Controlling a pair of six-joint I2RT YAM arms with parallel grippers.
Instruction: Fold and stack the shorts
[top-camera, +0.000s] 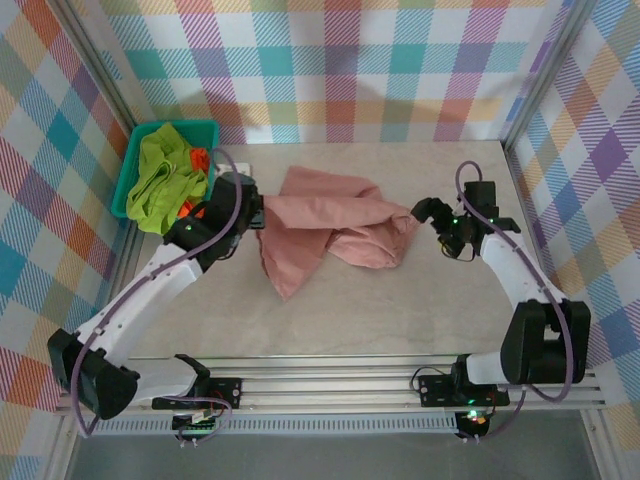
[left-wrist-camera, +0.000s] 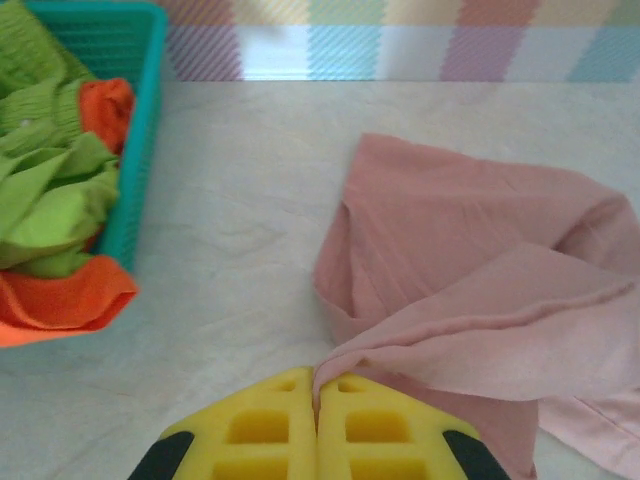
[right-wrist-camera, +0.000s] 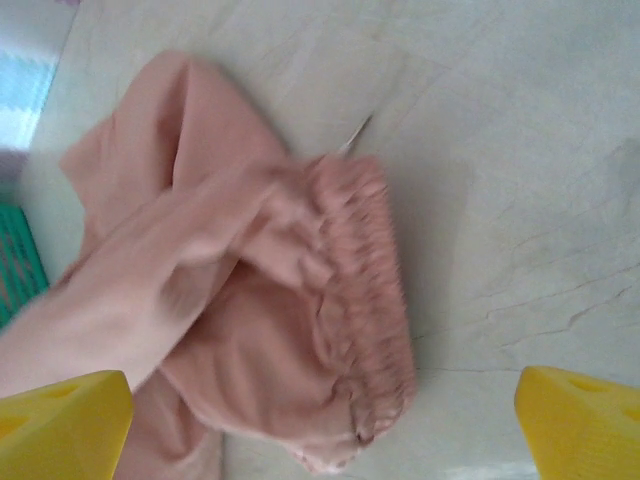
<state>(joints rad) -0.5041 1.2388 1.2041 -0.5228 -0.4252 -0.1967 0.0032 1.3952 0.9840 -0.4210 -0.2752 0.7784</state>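
Hold the pink shorts (top-camera: 330, 225), crumpled mid-table, fast by their left edge in the closed left gripper (left-wrist-camera: 317, 385). Bring the wide-open right gripper (top-camera: 430, 213) over the gathered waistband at the right, pinch, then pull flat. Check the pinched fold from the left wrist; from overhead, note green shorts (top-camera: 160, 175) and orange shorts (top-camera: 198, 160) in the teal basket (top-camera: 135, 165), far left.

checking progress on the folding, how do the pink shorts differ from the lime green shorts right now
The pink shorts lie spread on the table; the lime green shorts sit bunched in the teal basket. The left end effector is shut on the pink shorts' edge; nothing grips the lime green shorts. Both are unfolded cloth.
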